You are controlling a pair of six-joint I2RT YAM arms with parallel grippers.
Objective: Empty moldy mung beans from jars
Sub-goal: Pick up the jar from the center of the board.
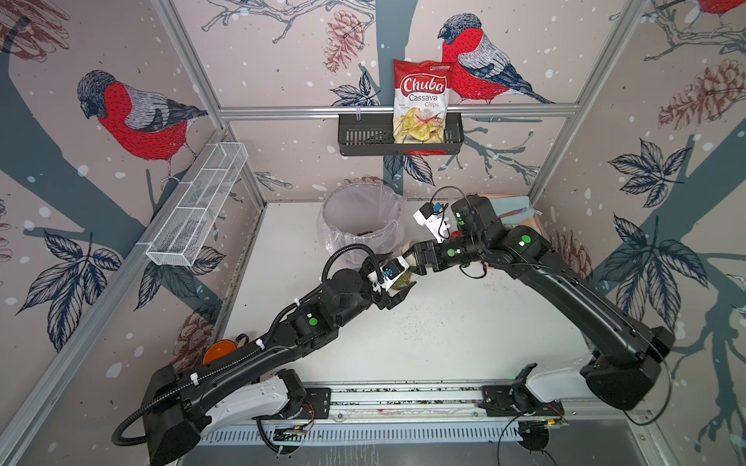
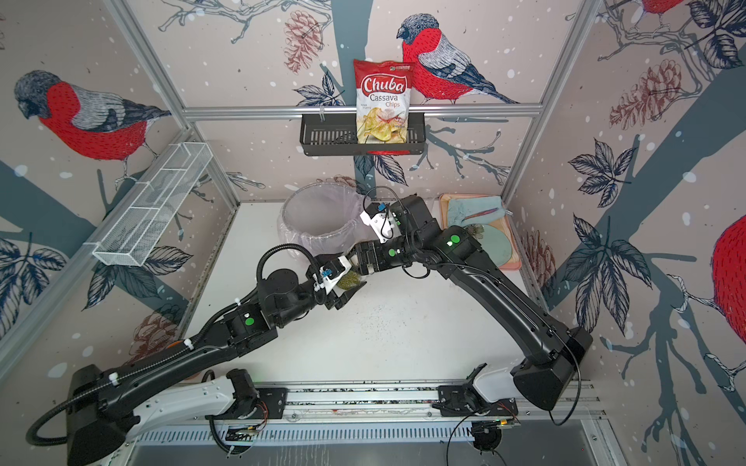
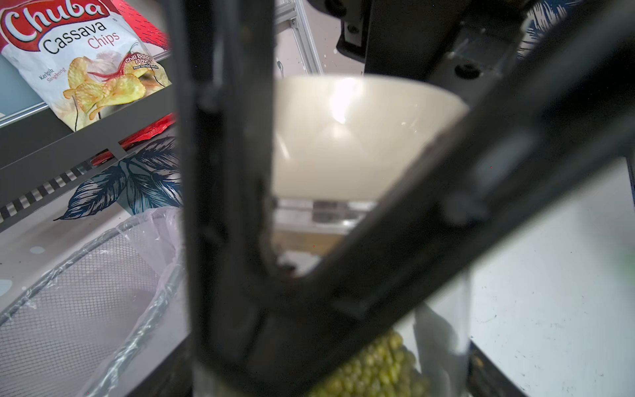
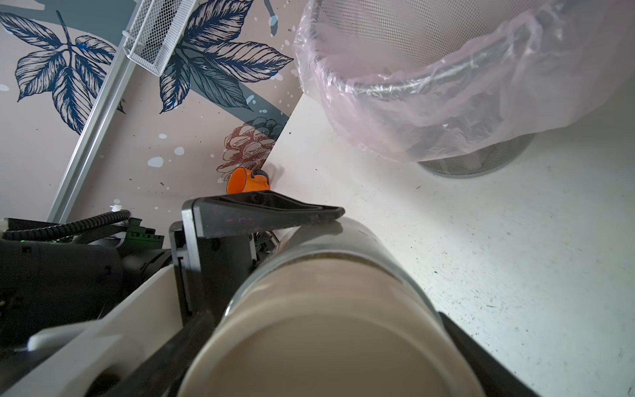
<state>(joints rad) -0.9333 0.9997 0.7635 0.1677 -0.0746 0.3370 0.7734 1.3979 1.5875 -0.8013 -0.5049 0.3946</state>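
In both top views we see the jar (image 1: 405,278) just beside the bin (image 1: 335,220), on its near right side, tilted, with its beige lid (image 1: 412,253) on and turned toward the right arm. The left gripper (image 1: 399,283) is clamped across the jar's clear wall, where the mung beans (image 1: 403,281) show olive green. The right gripper (image 1: 420,258) meets the jar from the lid end, and these views do not show how its jaws sit. Above the bin, a chips bag (image 1: 422,101) stands in a black basket (image 1: 363,137) on the back wall. A pink tray (image 2: 512,264) lies to the bin's right, a white wire tray (image 1: 198,205) hangs on the wall to its left, and an orange cup (image 1: 220,350) sits well apart from the bin at the table's (image 1: 444,343) near left edge. In the left wrist view, the left gripper's fingers (image 3: 223,172) flank the jar (image 3: 443,337). The mung beans (image 3: 378,364) are heaped at the end away from the beige lid (image 3: 360,137), and the bin (image 3: 86,292) stands close alongside, with the chips bag (image 3: 86,68) above it. In the right wrist view, the beige lid (image 4: 326,343) fills the space between the right gripper's fingers (image 4: 481,354), which stand wide on either side. We cannot tell whether they press it. One finger (image 4: 257,216) of the left gripper lies on the jar's glass wall (image 4: 343,247). The bin (image 4: 412,103) is near, beyond the jar, the speckled table (image 4: 515,240) spreads between them, and the orange cup (image 4: 245,180) stands well apart from the bin.
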